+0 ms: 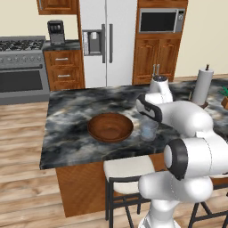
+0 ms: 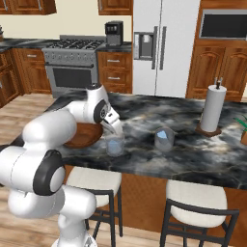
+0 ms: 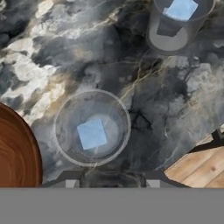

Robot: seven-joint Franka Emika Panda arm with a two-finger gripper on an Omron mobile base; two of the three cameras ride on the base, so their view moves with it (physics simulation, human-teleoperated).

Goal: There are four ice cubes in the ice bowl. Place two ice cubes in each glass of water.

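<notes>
Here the two-finger gripper (image 3: 109, 177) is hanging above the nearer clear tumbler of water (image 3: 92, 127), its dark fingertips standing apart at the six o'clock edge of the hand view with nothing between them, so it is looking open and empty. A pale-blue translucent ice cube (image 3: 92, 134) is lying in that glass, near the middle of its floor. The second clear tumbler (image 3: 179, 24) is standing well apart at one o'clock on the dark marbled tabletop (image 3: 61, 52), and another pale-blue cube (image 3: 181, 8) is sitting inside it. The wide reddish-brown wooden ice bowl (image 3: 17, 153) is sitting just beside the nearer glass at nine o'clock; how many cubes are inside each vessel, I cannot tell for certain. Judging from this, a cube is just being delivered to the nearer glass, and the task is looking at least half done. The next move is probably calling for staying near the glass.
</notes>
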